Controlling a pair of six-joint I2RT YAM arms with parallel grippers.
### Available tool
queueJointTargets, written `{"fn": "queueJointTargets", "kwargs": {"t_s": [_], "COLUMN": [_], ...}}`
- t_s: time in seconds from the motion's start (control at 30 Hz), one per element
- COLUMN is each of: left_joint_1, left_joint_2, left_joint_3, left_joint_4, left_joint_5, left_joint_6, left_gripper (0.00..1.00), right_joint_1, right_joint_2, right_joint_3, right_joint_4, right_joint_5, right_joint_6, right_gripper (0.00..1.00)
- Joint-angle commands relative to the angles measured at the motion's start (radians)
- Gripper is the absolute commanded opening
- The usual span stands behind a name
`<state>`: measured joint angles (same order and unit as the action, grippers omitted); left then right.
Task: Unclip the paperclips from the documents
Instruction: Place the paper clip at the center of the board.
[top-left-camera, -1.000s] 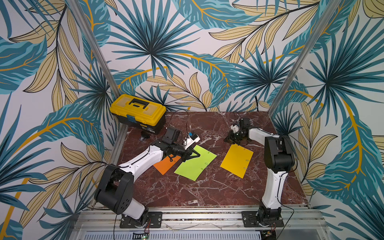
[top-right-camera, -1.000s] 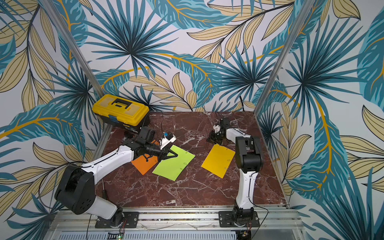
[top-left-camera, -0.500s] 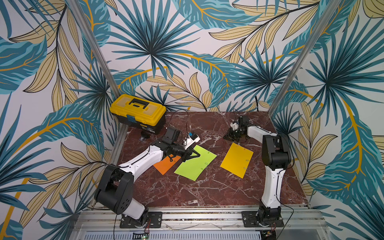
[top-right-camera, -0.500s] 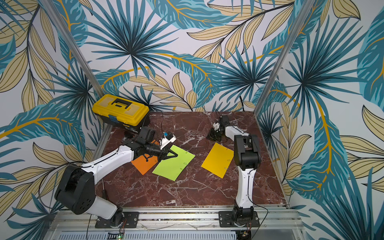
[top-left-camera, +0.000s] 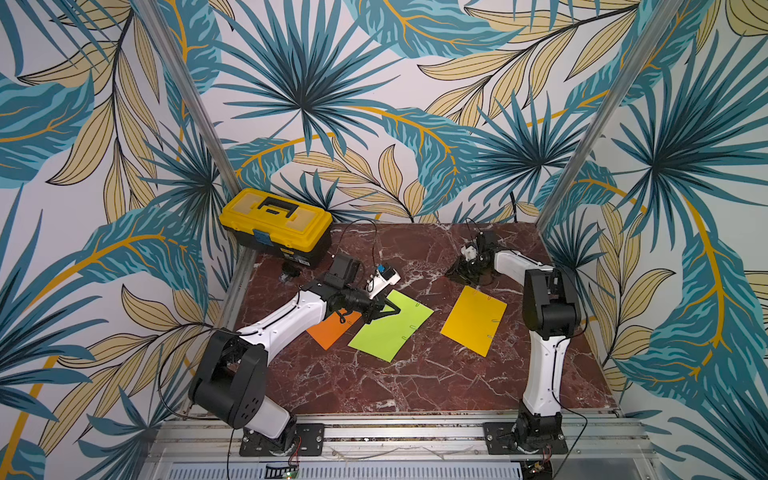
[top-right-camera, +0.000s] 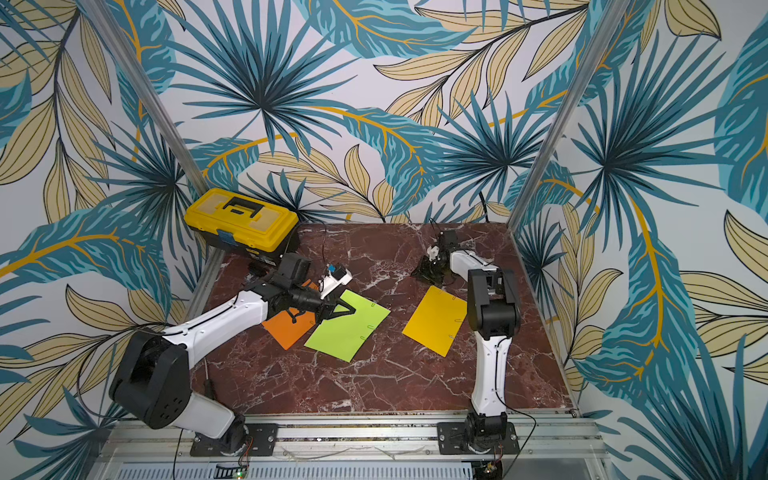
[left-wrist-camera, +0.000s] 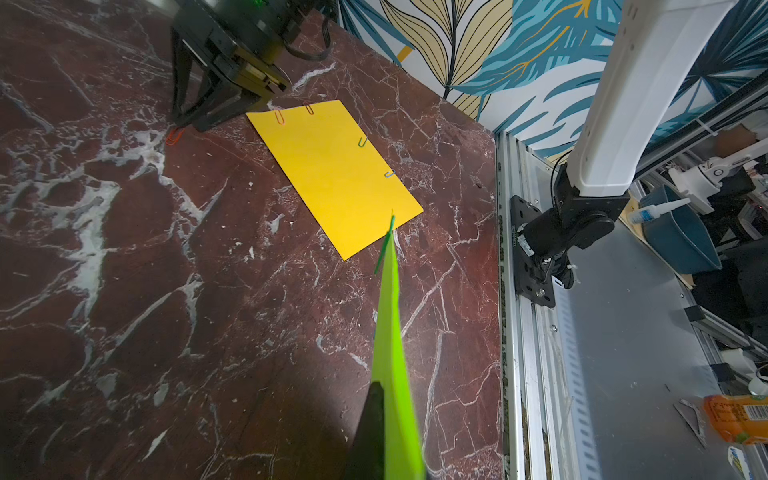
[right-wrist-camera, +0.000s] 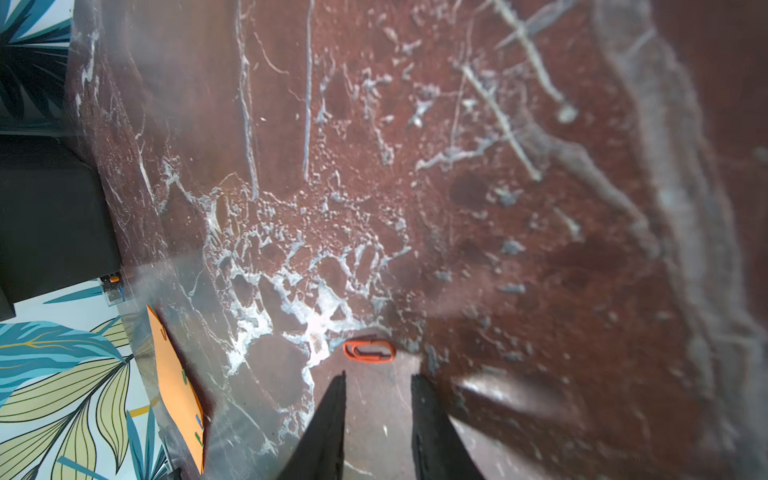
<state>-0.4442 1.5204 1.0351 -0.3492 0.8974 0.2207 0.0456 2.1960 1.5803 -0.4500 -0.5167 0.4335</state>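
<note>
1. peering from the left wrist, the lime green sheet (left-wrist-camera: 390, 332) shows only edge-on and hides one side of the left gripper (top-left-camera: 392, 309); a single dark finger (left-wrist-camera: 370, 432) is visible beside it.
2. in both top views the left arm covers part of the orange sheet (top-left-camera: 332, 330), and the clips on the green sheet are too small to count. the right wrist view is blurred toward its edges.
3. the marble table (top-left-camera: 415, 382) has open surface between the sheets and the robot bases. the yellow toolbox (top-left-camera: 276, 224) sits at the far left corner. the golden yellow sheet (top-left-camera: 473, 320) lies flat, apart from the green one, with bare marble between them.
4. the left gripper is clamped tight on the left long edge of the green sheet, and that part is lifted off the table.
5. the right gripper (right-wrist-camera: 378, 376) has its jaws parted with nothing between them. a loose orange paperclip (right-wrist-camera: 369, 350) lies on the marble just beyond the fingertips, not touching them, near the yellow sheet's far corner.
6. four clips on the yellow sheet (left-wrist-camera: 308, 109) sit along its edges.
</note>
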Motion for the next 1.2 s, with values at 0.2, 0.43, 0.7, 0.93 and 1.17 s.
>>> {"fn": "queueJointTargets", "kwargs": {"t_s": [0.2, 0.43, 0.7, 0.93, 1.17], "left_joint_1": [0.006, 0.040, 0.082, 0.104, 0.111], "left_joint_2": [0.001, 0.000, -0.029, -0.050, -0.049], "left_joint_3": [0.034, 0.028, 0.008, 0.035, 0.055], "left_joint_4": [-0.007, 0.058, 0.182, 0.191, 0.190], "left_joint_5": [0.010, 0.074, 0.141, 0.180, 0.202], "left_joint_6": [-0.005, -0.068, -0.171, -0.212, -0.222], "left_gripper": [0.00, 0.00, 0.00, 0.00, 0.00], "right_joint_1": [0.002, 0.010, 0.100, 0.150, 0.182], "right_joint_2": [-0.182, -0.424, -0.690, -0.815, -0.840], "right_joint_3": [-0.148, -0.368, -0.615, -0.828, -0.882], "right_joint_4": [0.010, 0.117, 0.382, 0.753, 0.910], "right_joint_5": [0.003, -0.057, -0.221, -0.304, -0.383], "right_joint_6": [-0.082, -0.113, -0.189, -0.108, -0.090], "right_gripper": [0.33, 0.35, 0.42, 0.48, 0.56]}}
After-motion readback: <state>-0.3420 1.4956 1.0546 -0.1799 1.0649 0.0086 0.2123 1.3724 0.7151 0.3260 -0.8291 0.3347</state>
